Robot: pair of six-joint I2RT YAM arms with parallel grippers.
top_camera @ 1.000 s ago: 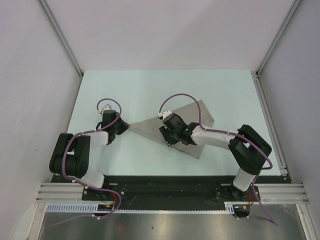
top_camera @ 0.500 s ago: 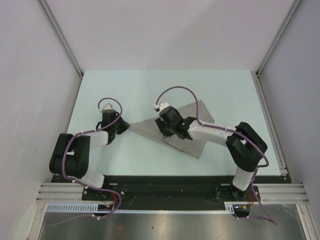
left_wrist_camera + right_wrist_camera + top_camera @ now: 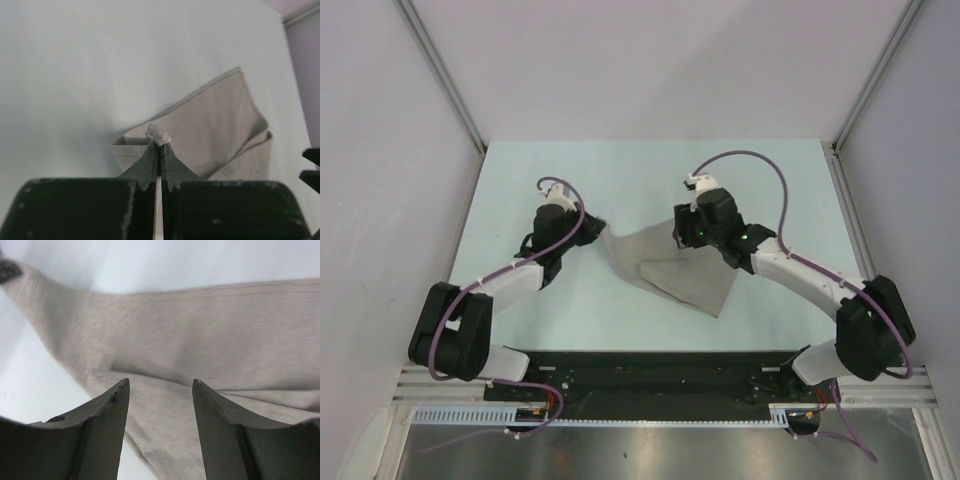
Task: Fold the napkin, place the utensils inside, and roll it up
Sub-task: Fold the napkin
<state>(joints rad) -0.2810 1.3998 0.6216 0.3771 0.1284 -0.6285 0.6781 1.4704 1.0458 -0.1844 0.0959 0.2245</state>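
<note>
The grey-beige napkin (image 3: pixel 685 275) lies part folded in the middle of the table. My left gripper (image 3: pixel 592 228) is shut on its left corner and holds that corner raised; the pinched corner shows between the fingertips in the left wrist view (image 3: pixel 159 136), with the rest of the napkin (image 3: pixel 215 125) beyond. My right gripper (image 3: pixel 683 236) is open and empty over the napkin's far edge. In the right wrist view (image 3: pixel 160 386) its jaws stand wide apart well above the cloth (image 3: pixel 200 330). The wooden spoon is out of view.
The pale table (image 3: pixel 620 170) is walled by grey panels on the left, far and right sides. A metal rail (image 3: pixel 860 240) runs along the right edge. The arm bases sit on a black bar (image 3: pixel 650 370) at the near edge.
The left gripper has carried the napkin's left corner up and to the right. The right gripper has moved from the napkin's middle towards the far right.
</note>
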